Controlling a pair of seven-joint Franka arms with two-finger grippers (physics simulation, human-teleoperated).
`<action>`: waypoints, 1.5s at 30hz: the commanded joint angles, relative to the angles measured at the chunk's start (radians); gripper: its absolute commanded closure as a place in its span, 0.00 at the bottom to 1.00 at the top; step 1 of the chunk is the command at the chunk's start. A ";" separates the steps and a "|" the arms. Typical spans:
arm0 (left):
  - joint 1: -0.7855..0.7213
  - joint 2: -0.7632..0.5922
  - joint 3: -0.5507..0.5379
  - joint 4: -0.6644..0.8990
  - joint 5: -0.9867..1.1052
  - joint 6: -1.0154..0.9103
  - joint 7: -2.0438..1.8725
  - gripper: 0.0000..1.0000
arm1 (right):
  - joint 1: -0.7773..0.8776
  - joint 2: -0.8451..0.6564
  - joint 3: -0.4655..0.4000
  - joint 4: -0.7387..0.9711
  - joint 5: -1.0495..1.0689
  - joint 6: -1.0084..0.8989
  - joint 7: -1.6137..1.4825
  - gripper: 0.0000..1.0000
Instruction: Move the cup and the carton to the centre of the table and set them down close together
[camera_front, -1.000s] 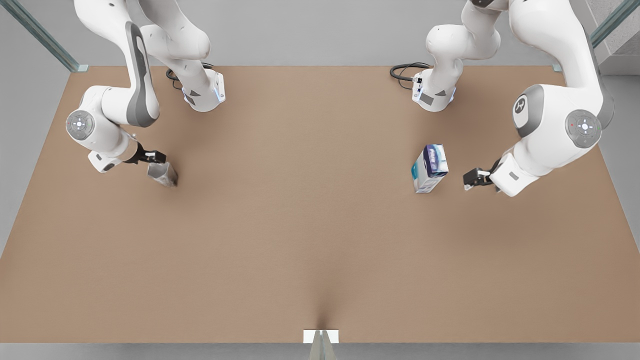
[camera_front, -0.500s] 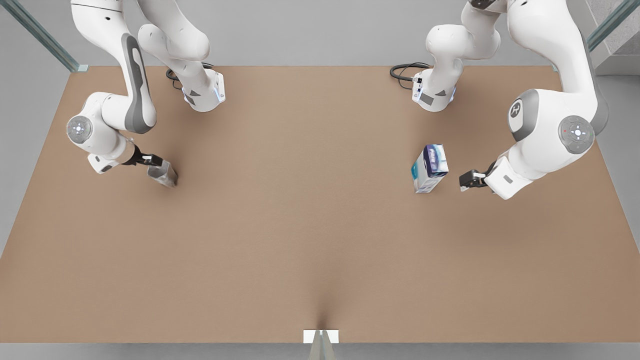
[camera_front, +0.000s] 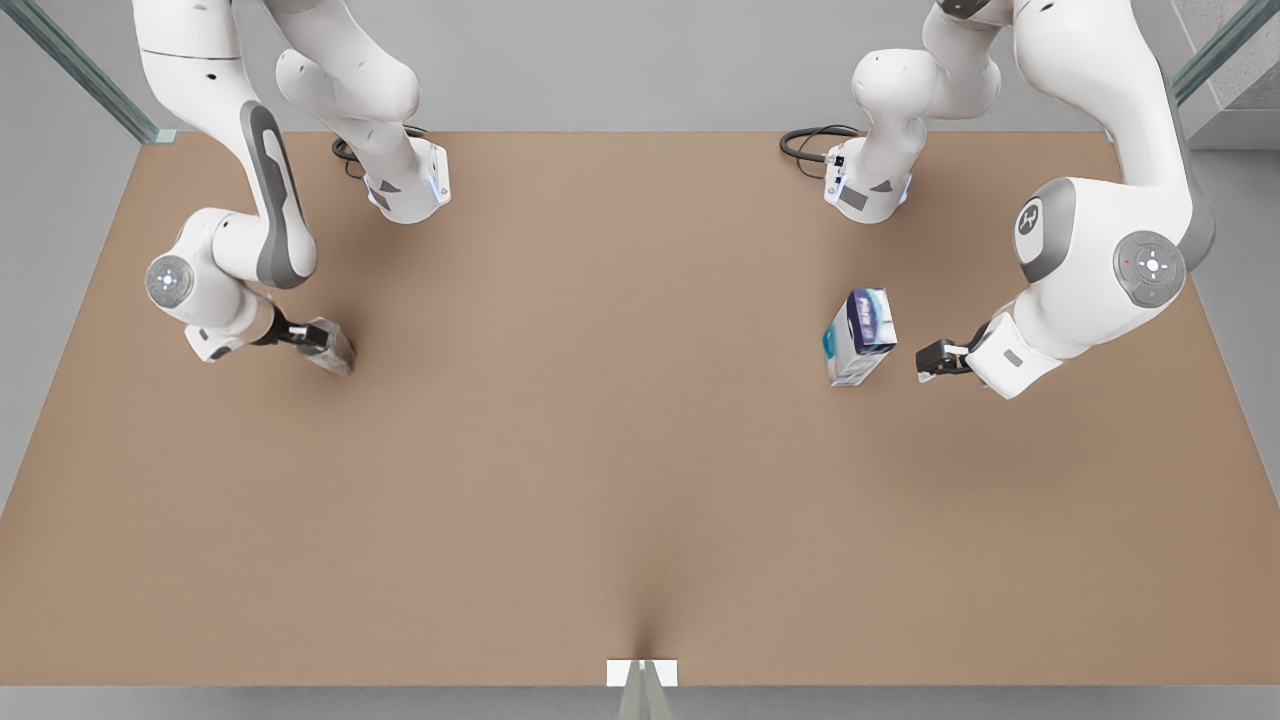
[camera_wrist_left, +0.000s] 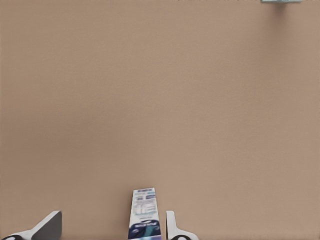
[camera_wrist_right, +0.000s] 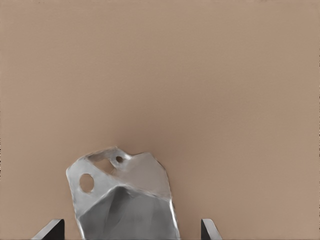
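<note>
The right hand was at the cup on the front view's left side of the worktop. In that view the dark fingers merged with the cup's grey facets, so contact could not be judged there. The right wrist view showed more: the cup lay between two spread fingertips, with bare worktop on either side, so this hand was released and not gripping. The cup's lower part was cut off at the picture's edge.

The left hand hovered just beside the carton on the front view's right side, with a gap between them. In the left wrist view the carton stood between the parted fingers, close to one and well apart from the other; this hand too was released. The carton's top and the fingers' roots were cut off.

Both things stood well apart, far from the centre.

Compared with a second before, the right arm had swung lower and the hand had closed in on the cup. The left hand had crept a little toward the carton. Cup and carton had not moved.
</note>
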 joint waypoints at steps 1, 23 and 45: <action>0.000 -0.001 0.000 0.000 0.000 0.000 0.000 0.00 | -0.036 0.002 -0.008 -0.001 0.000 0.003 -0.009 0.00; 0.038 0.005 -0.043 0.000 0.000 0.000 -0.014 0.00 | -0.072 0.108 -0.010 -0.008 0.008 0.042 -0.018 0.00; 0.040 0.008 -0.043 0.000 0.000 0.000 -0.015 0.00 | -0.081 0.170 -0.010 -0.013 0.009 0.042 -0.058 0.79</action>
